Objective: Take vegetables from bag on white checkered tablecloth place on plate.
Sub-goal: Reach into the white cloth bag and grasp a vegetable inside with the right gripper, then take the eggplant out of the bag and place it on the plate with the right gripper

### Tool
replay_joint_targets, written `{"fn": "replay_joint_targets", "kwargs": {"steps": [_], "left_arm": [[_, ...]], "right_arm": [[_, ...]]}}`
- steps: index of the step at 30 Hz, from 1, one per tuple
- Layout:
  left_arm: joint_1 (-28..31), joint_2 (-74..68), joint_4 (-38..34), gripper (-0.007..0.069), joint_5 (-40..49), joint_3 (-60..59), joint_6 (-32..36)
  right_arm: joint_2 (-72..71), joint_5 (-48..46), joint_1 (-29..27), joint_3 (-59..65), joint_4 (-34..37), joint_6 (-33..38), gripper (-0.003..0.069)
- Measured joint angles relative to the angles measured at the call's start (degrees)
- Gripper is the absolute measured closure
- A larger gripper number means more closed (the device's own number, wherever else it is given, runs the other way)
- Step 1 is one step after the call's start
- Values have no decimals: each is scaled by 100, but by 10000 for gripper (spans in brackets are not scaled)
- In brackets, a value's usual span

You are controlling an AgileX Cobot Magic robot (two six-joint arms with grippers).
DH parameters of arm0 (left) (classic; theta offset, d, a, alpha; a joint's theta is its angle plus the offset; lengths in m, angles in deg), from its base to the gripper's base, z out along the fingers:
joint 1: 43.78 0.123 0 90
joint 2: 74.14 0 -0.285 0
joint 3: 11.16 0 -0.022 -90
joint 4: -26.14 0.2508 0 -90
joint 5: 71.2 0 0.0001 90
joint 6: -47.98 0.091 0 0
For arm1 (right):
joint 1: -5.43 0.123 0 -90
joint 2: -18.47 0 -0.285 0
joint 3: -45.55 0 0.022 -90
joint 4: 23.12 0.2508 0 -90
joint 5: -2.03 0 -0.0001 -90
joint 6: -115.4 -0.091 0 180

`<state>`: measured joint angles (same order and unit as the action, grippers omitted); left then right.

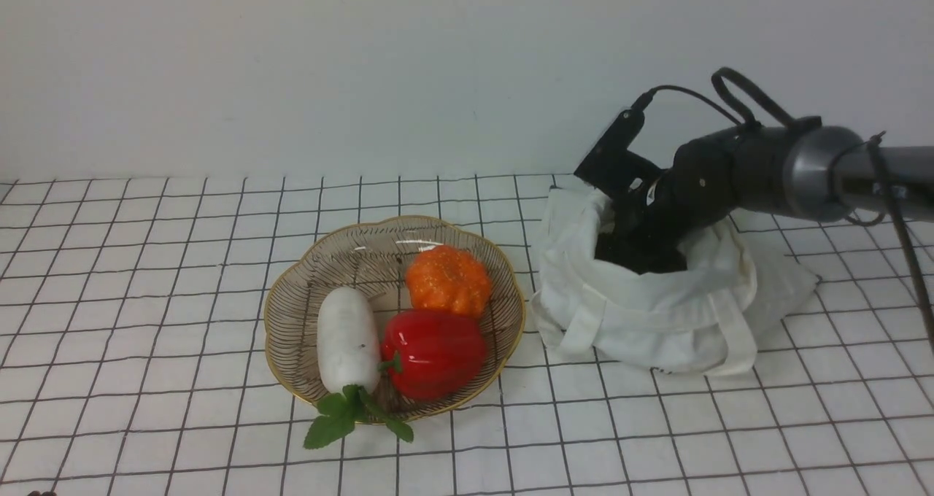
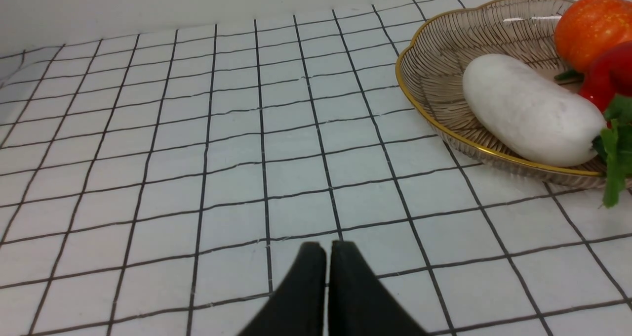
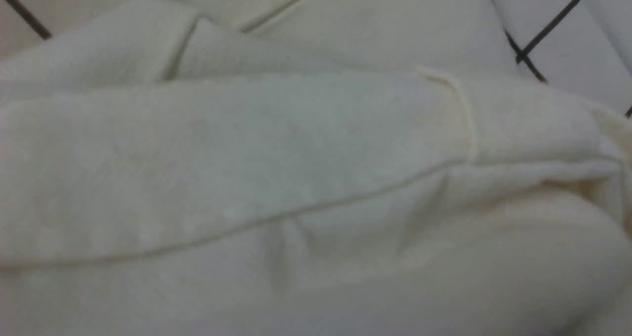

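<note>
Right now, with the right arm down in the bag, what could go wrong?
1. The right gripper is sunk in the bag, and its wrist view shows only cloth, so it may pinch fabric and drag the bag.
2. The plate already holds a radish, pepper and pumpkin. Another item could roll off or knock one out.

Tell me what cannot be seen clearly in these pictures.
- Front view: the right gripper has its jaws sunk in the bag; open or shut unknown.
- Bag contents: hidden by cloth in every view.
- Right wrist view: only blurred bag cloth.
- Left wrist view: the plate is cut off by the edge.
</note>
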<state>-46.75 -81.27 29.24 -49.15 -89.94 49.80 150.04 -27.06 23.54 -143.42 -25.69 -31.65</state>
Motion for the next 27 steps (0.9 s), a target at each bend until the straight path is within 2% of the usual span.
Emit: {"fn": "replay_joint_targets", "kwargs": {"steps": [2, 3, 5, 12, 17, 22, 27], "left_arm": [[0, 0, 0, 633, 0, 0, 0], [0, 0, 0, 633, 0, 0, 0], [0, 0, 0, 633, 0, 0, 0], [0, 0, 0, 633, 0, 0, 0], [0, 0, 0, 633, 0, 0, 0], [0, 0, 0, 633, 0, 0, 0], [0, 0, 0, 633, 0, 0, 0]], "right_arm": [[0, -95, 0, -64, -19, -74, 375], [0, -335, 0, -165, -19, -90, 459], [-6, -587, 0, -272, -19, -152, 460], [-361, -2854, 0, -885, 501, -992, 453], [-780, -3599, 2, -980, 927, -1114, 453], [-1028, -4030, 2, -990, 1161, -1074, 454], [-1039, -4134, 2, -990, 1327, -228, 454]]}}
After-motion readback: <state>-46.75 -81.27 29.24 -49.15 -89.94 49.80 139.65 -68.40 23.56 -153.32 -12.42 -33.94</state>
